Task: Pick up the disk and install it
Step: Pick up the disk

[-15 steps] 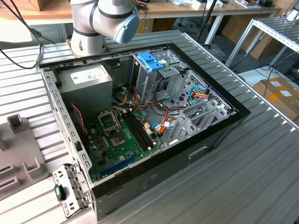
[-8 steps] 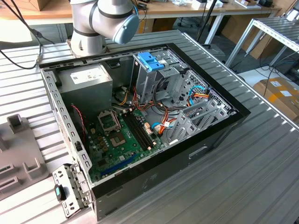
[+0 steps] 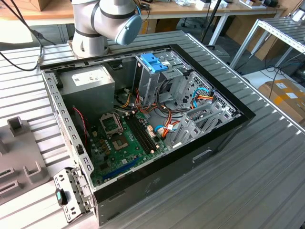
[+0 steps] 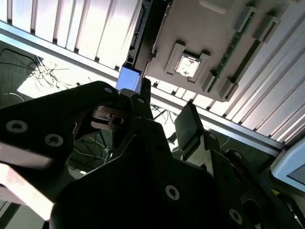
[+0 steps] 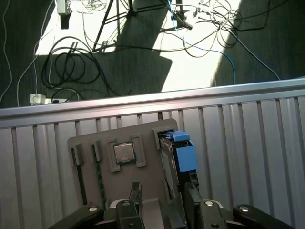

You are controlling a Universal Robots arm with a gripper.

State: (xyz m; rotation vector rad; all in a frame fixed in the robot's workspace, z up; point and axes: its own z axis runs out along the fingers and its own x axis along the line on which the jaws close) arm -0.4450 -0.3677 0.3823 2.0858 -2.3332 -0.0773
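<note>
Ribbed metal surface (image 5: 257, 143), grey tray (image 5: 86, 143) on it: the disk (image 5: 167, 157) stands on edge in a tray slot (blue rail (image 5: 185, 156) showing), pincer (image 5: 163, 202) spread, its fingers (image 5: 136, 198) flanking the disk's near end.

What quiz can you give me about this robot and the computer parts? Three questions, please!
1. True or false: the disk is already inside the computer case.
2. What colour is the plastic piece on the disk's side? A red, B blue, C yellow.
3. Fill in: in the first wrist view, the gripper by the grey tray is ___ (open or shut).

Key:
1. False. The disk stands on edge in the grey tray.
2. B.
3. Open.
</note>
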